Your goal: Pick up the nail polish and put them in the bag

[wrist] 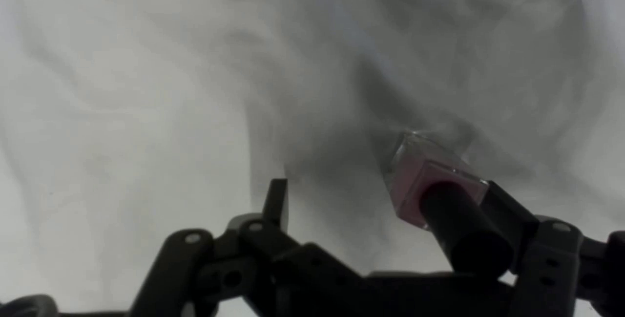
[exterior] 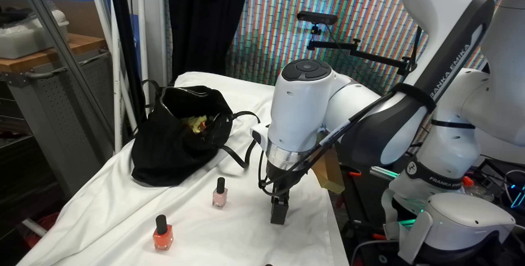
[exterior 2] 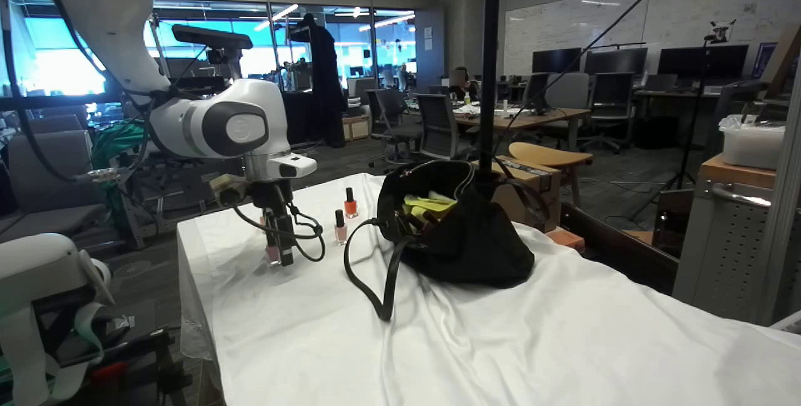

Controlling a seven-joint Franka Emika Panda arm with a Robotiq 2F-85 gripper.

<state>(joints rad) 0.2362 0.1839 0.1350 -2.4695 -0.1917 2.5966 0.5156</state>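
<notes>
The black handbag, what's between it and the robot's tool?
In both exterior views, a pale pink nail polish bottle stands on the white cloth between the black handbag and the tool; a loop handle reaches in too.

Three nail polish bottles (exterior: 163,235), fourth mostly hidden; one bag (exterior: 170,159).

A whitish tub (exterior: 24,44) stands on a grey cabinet (exterior: 69,122).
</notes>
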